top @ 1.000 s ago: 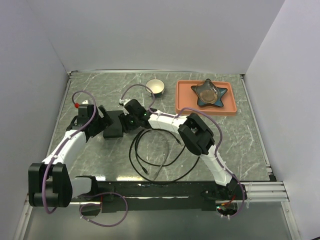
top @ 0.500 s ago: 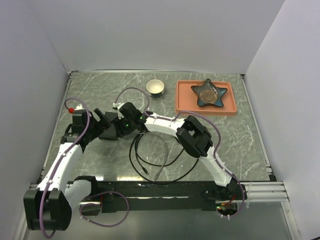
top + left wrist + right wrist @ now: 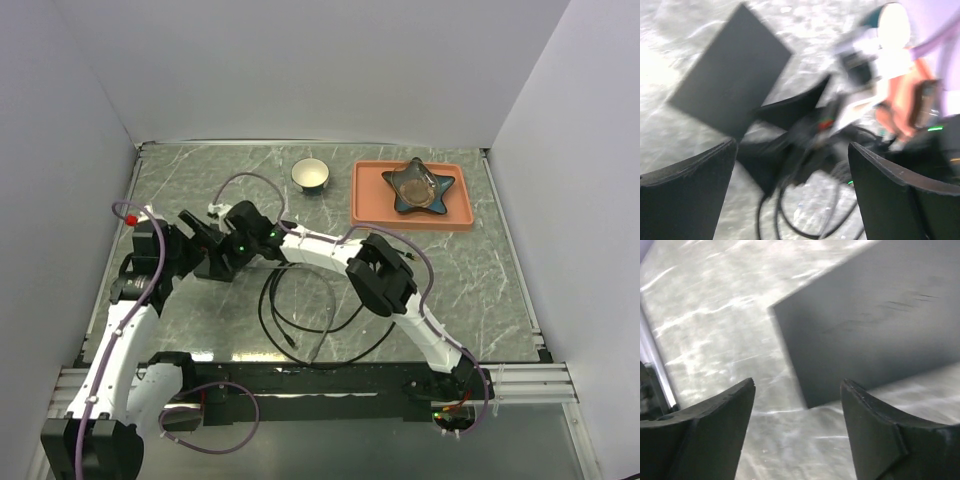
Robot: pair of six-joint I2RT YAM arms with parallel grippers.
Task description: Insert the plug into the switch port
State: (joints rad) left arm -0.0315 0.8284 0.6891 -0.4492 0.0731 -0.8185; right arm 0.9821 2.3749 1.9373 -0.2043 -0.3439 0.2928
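Observation:
The switch [image 3: 218, 266] is a flat black box on the marble table, left of centre. My right gripper [image 3: 224, 250] hovers low over it, open, with nothing between its fingers; in the right wrist view [image 3: 797, 382] a corner of the switch [image 3: 880, 325] lies just ahead. My left gripper [image 3: 199, 236] stands open just left of the switch. Its blurred wrist view [image 3: 791, 145] shows the switch [image 3: 732, 92] and the right gripper's fingers [image 3: 792, 107]. A black cable [image 3: 300, 310] loops in front of the switch, with one free end [image 3: 291, 343]. I cannot make out the plug.
A cream bowl [image 3: 311, 174] stands at the back centre. To its right, an orange tray [image 3: 368, 215] holds a dark star-shaped dish [image 3: 420, 187]. White walls close the table on the left, back and right.
My left arm has risen, staying beside the switch. The right gripper has slid left over the switch and its jaws have widened.

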